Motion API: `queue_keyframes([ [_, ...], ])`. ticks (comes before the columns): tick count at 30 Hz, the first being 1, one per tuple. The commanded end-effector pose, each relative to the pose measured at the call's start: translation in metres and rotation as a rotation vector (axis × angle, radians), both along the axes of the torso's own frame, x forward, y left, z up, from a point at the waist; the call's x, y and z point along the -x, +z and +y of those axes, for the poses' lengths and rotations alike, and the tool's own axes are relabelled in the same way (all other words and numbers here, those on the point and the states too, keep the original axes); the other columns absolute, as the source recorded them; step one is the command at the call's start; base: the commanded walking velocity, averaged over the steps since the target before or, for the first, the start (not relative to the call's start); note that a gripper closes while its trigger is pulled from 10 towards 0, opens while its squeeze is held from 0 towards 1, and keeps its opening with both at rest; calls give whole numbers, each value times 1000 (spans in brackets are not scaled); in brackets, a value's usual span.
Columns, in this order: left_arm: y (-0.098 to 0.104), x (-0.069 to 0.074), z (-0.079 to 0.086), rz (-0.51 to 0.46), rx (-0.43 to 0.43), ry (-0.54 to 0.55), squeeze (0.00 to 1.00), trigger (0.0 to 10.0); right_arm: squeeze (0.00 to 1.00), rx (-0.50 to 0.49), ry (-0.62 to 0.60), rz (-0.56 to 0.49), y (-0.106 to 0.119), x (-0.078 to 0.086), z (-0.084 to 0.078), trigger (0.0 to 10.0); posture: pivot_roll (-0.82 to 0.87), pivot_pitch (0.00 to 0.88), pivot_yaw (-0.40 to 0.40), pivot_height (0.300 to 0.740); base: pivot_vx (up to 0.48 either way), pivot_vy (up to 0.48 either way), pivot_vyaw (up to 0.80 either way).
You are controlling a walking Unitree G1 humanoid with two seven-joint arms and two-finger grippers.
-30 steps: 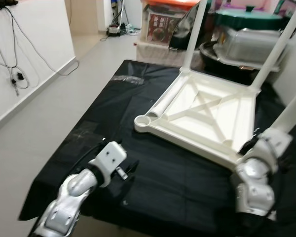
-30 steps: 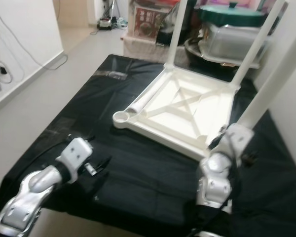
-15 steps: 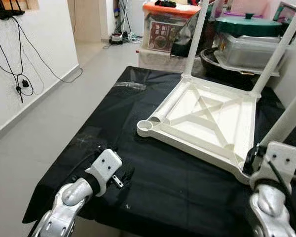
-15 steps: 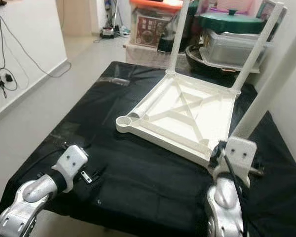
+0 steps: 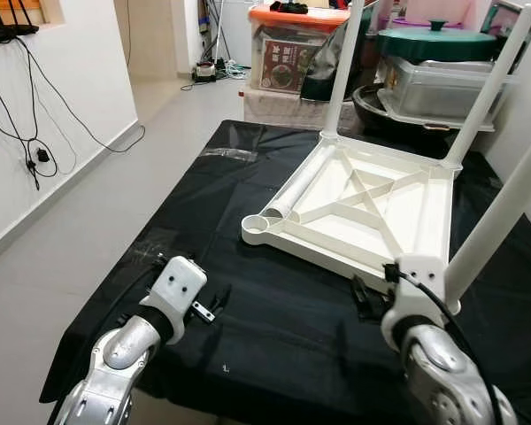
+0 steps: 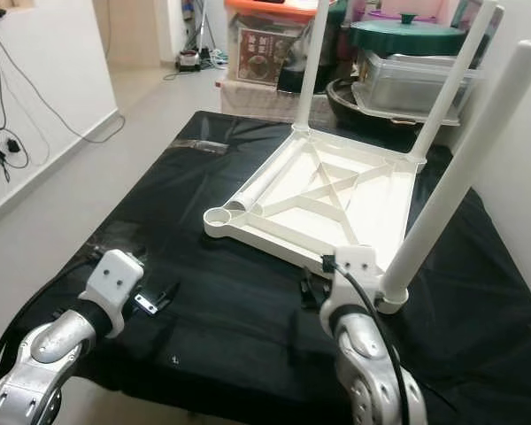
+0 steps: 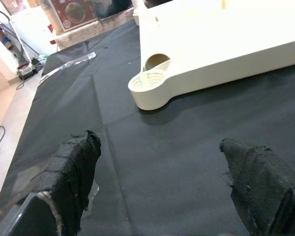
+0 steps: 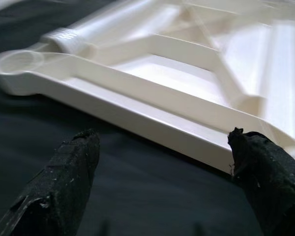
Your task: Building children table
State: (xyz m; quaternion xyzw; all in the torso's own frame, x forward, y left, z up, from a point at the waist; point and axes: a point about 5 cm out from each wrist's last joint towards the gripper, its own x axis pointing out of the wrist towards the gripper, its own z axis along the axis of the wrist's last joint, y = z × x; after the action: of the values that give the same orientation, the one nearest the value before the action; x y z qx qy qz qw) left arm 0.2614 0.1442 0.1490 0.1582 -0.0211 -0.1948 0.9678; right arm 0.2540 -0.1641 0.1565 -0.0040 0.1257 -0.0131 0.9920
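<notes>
A white children's table top (image 5: 334, 255) lies upside down on a black cloth. Three white legs stand up from its corners: far left (image 5: 341, 71), far right (image 5: 487, 88) and near right (image 5: 504, 212). A fourth leg (image 5: 296, 188) lies loose inside the left rim, behind the empty near-left socket (image 5: 256, 225). My left gripper (image 5: 214, 305) hovers open over the cloth, short of that socket (image 7: 152, 81). My right gripper (image 5: 367, 297) is open just in front of the near rim (image 8: 152, 123), left of the near right leg. Neither holds anything.
Lidded bins and a pot (image 5: 442, 53) crowd the far side behind the table. A white wall with hanging cables (image 5: 35, 142) and bare floor (image 5: 115, 195) lie to the left. A scrap of clear plastic (image 5: 234, 152) rests on the cloth's far left.
My right gripper has come away from the base of the near right leg and swung left, in front of the near rim. The camera has shifted. The left gripper has barely moved.
</notes>
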Motion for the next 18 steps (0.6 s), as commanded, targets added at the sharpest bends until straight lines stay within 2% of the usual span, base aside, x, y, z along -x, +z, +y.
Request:
queue_keyframes([
  [1, 1, 0, -1, 2, 33, 14, 0, 10000, 0, -1, 47, -29, 2, -3, 7, 10000, 8, 0, -65, 740, 0, 0, 0],
  [2, 3, -1, -1, -5, 51, 31, 0, 10000, 0, -15, 98, -64, 7, -8, 16, 10000, 8, 0, -66, 740, 0, 0, 0],
  [3, 3, -1, -1, -5, 51, 31, 0, 10000, 0, -15, 98, -64, 7, -8, 16, 10000, 8, 0, -66, 740, 0, 0, 0],
  [4, 3, -1, -3, -10, 63, 38, 0, 10000, 0, -56, 133, -86, 12, -13, 23, 10000, 14, 0, -84, 740, 0, 0, 0],
  [6, 2, -1, -7, -11, 80, 47, 0, 10000, 0, -35, 165, -82, 17, -24, 30, 10000, 9, 0, -90, 740, 0, 0, 0],
  [18, 7, -6, -8, -5, 111, 66, 0, 10000, 0, -22, 221, -131, 30, -44, 40, 10000, 10, 0, -95, 740, 0, 0, 0],
])
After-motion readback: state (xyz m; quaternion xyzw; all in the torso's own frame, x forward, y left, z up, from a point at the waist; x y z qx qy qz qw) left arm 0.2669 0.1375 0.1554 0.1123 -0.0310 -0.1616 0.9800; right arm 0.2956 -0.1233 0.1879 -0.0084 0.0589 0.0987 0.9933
